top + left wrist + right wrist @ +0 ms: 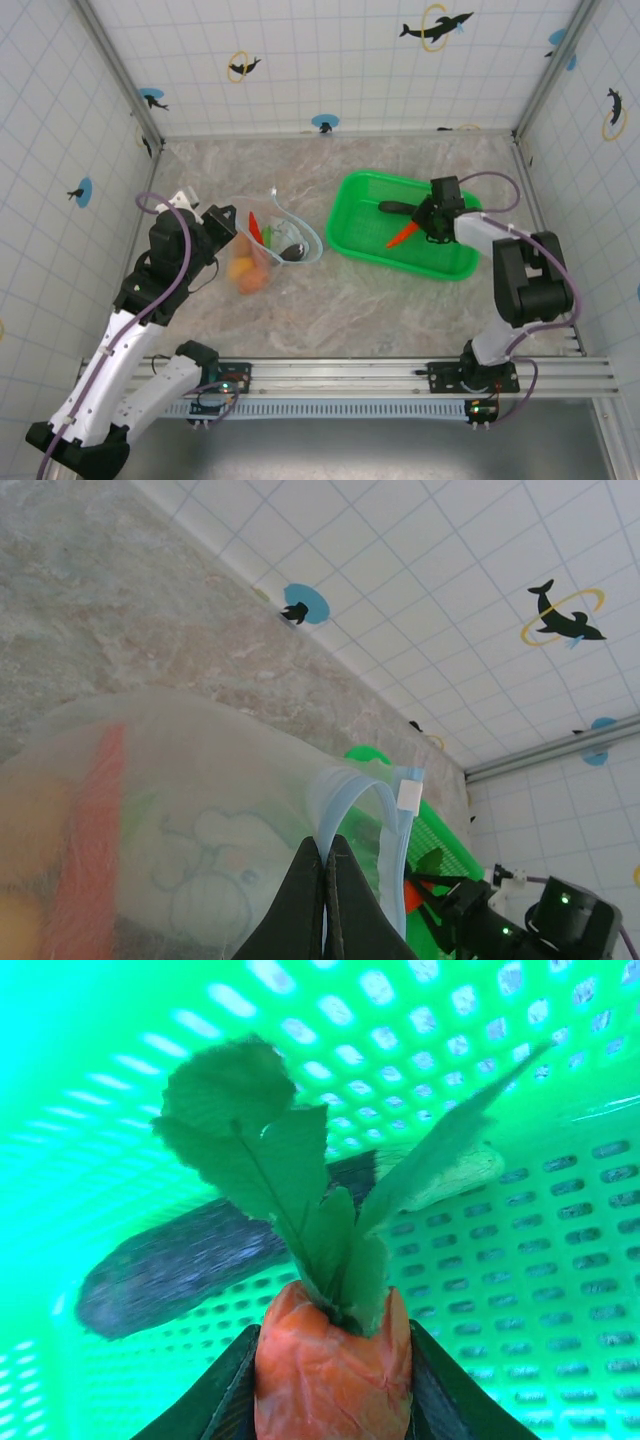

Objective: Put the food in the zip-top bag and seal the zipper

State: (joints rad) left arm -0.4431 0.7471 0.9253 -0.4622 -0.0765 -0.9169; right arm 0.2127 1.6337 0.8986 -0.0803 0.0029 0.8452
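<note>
A marbled grey-brown desk (330, 310) carries a green perforated plastic basket (440, 268) on the right. A clear floppy zip-top bag with a pale blue elephant print (262, 262) lies right beside it on the left. The bag is slumped on the desk with its mouth gaping toward the basket. It already holds several toy foods: two yellow-orange round pieces, a red chili, a green piece and something dark near the opening. The left end effector (326, 880) is clenched on the bag's mouth edge, lifting it open. The right end effector (432, 215) reaches down into the basket, its fingers pressing both sides of an orange toy carrot with green fabric leaves (330, 1370). A dark purple toy eggplant (180, 1265) lies on the basket floor just behind the carrot. The pale blue zipper strip (350, 790) curves up from the pinched edge, unsealed, with a small white slider tab on it. This looks like the middle of the loading step. The next move probably calls for lifting the carrot clear of the basket wall and carrying it across into the held-open mouth, with the eggplant to follow before sealing.
</note>
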